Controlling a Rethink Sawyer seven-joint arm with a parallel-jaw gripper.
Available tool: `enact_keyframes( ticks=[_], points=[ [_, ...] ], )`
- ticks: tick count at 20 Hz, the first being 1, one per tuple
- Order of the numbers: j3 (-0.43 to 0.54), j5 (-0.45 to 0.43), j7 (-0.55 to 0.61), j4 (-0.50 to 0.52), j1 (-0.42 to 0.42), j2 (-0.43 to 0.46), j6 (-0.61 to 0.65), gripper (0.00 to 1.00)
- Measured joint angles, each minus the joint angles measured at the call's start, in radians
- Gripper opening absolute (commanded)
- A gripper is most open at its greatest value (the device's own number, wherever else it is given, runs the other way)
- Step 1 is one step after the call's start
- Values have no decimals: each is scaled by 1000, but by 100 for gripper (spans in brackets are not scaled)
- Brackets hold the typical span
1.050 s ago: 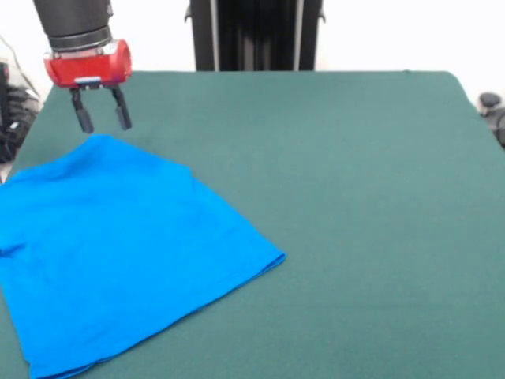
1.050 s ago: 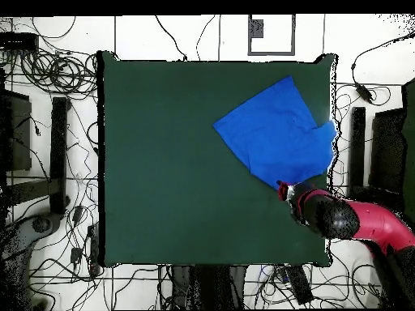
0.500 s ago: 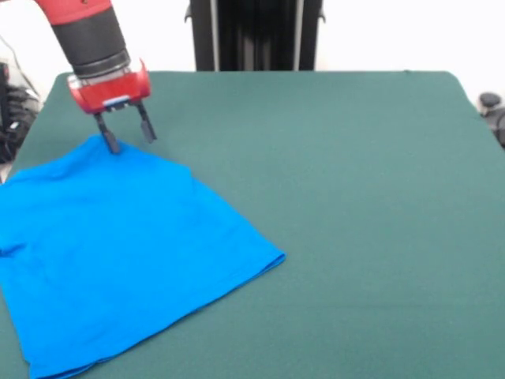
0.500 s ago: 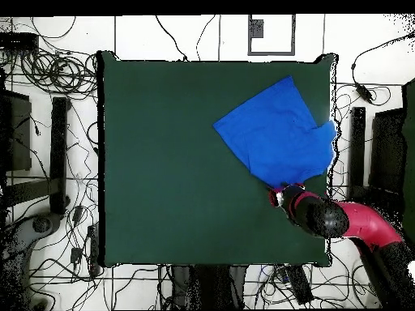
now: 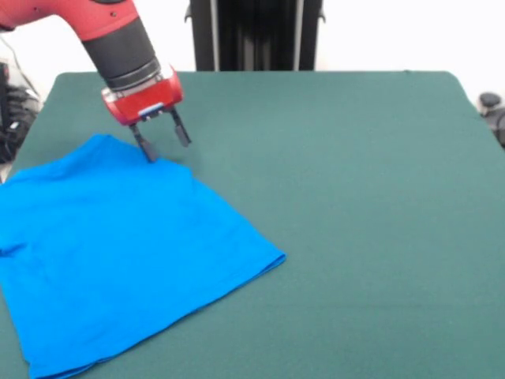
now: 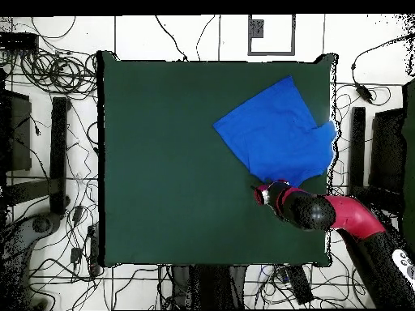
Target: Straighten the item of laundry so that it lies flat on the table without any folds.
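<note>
The item of laundry, a bright blue T-shirt [image 5: 118, 253] [image 6: 275, 134], lies spread on the left part of the green table [image 5: 339, 197] [image 6: 170, 162], running past the left and lower picture edges in the front view. It looks folded over on itself. My gripper [image 5: 166, 142] [image 6: 261, 194] hangs open at the shirt's far edge, one fingertip [image 5: 147, 151] down on the blue hem, the other over bare felt. Nothing sits between the fingers.
A black pedestal column [image 5: 254, 35] stands at the table's far side. Cables and dark equipment [image 6: 40, 121] crowd the floor around the table. In the overhead view the shirt reaches the table's right edge [image 6: 331, 138].
My gripper has slid along the shirt's far edge, rightward and toward the camera in the front view, and dropped lower until a fingertip meets the hem. The shirt has not moved.
</note>
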Motion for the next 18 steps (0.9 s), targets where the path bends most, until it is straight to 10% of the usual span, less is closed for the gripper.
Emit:
enact_keyframes(
  ticks=[18],
  points=[
    [29, -3, -51, -32, 2, 50, 40, 100]
  ],
)
